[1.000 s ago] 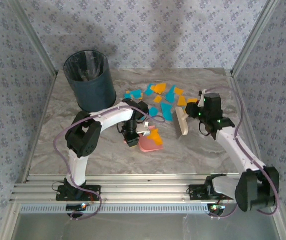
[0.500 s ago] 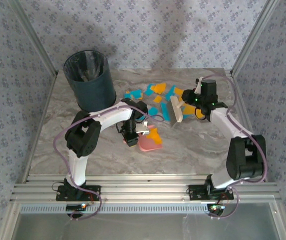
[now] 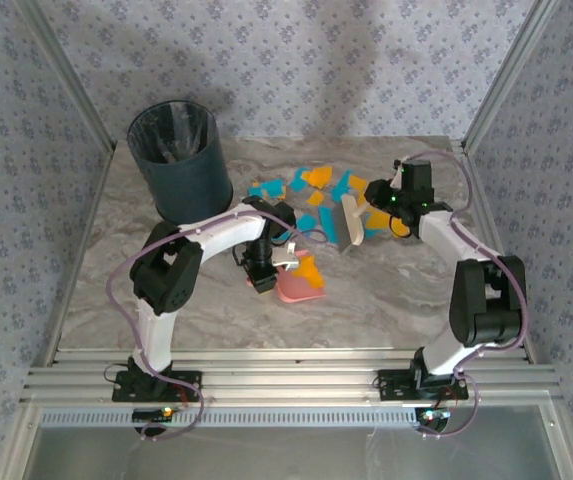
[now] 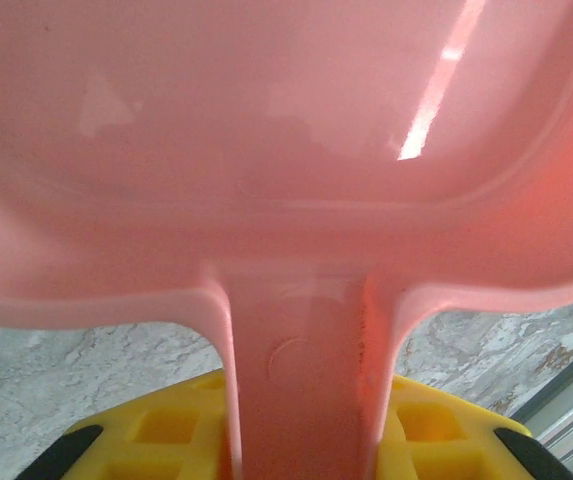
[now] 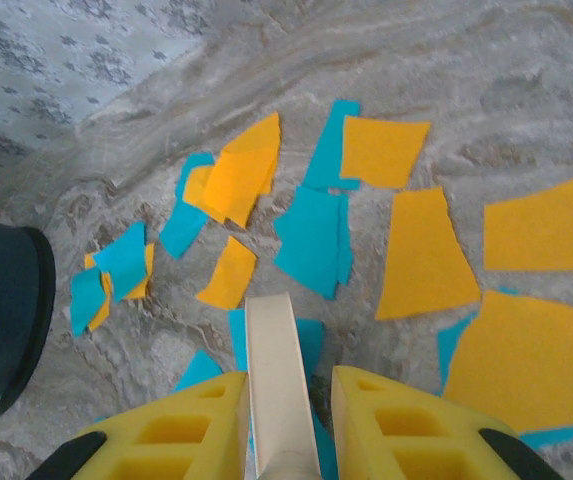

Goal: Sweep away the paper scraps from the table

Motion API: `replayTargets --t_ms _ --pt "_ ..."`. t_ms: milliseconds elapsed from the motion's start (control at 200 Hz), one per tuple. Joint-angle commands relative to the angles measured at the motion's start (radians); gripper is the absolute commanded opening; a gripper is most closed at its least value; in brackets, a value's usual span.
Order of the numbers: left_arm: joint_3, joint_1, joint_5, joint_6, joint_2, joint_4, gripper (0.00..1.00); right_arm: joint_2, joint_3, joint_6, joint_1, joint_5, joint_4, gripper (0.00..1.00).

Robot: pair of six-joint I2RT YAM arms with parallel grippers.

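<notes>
1. Left gripper (image 4: 306,440): clamped on dustpan (image 4: 286,120) handle.
2. Right gripper (image 5: 286,425): closed on brush (image 3: 351,222), just beyond the dustpan.
3. Scraps (image 5: 421,250): nearly all lie loose beyond the dustpan; I judge the sweeping barely begun.
4. Table (image 3: 116,250): grey marble.
5. Bin (image 3: 181,165): far-left of dustpan, with patterned walls (image 3: 296,60) behind.

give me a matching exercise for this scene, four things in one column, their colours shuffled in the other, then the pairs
1 dustpan
2 bin
3 brush
4 paper scraps

a cream
b teal and orange
c pink
d dark, standing upright

Pairs: 1-c, 2-d, 3-a, 4-b
</notes>
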Motion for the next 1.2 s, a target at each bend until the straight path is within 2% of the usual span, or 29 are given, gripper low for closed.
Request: replayTargets --t_ms 0,545,865,1194 --pt "-0.004 0.007 -0.019 -0.021 -0.017 -0.030 0.00 -0.079 -0.062 0.020 0.007 0.039 -0.049 0.00" --pt "0.004 0.006 -0.028 -0.026 -0.015 -0.032 0.00 -0.397 -0.290 -0.007 0.099 0.210 -0.217 0.00" --pt "0.014 -0.007 -0.022 -0.008 0.000 -0.046 0.00 -0.527 -0.314 -0.024 0.149 0.154 -0.184 0.00" --pt "0.039 -0.011 -0.020 -0.007 0.012 -0.054 0.00 -0.542 -0.261 -0.051 0.161 0.119 -0.197 0.00"
